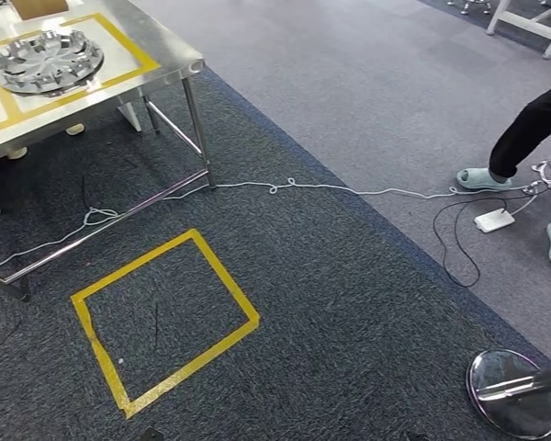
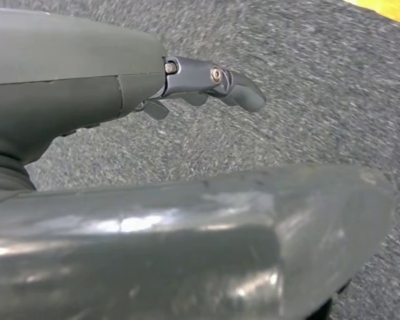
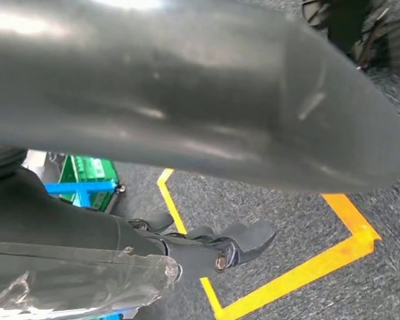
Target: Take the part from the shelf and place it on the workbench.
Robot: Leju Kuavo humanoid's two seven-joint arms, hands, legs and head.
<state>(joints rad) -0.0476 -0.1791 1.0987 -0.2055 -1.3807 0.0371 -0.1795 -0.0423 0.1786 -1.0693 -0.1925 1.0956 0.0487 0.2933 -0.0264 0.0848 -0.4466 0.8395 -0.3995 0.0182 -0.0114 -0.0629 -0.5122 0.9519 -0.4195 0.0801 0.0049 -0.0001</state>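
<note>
My left hand (image 2: 208,83) and right hand (image 3: 213,247) hang empty, fingers apart; the cable (image 1: 328,188) ahead could snag my feet.

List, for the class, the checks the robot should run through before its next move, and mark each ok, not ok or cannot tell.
1. Left hand holds nothing: ok, fingers extended over the carpet.
2. Right hand holds nothing: ok.
3. Shelf located: cannot tell.
4. Workbench in sight: ok, with a silver wheel cover in its taped square.
5. Floor path free: not ok, a white cable lies across the carpet.
6. Person's legs nearby: not ok.
</note>
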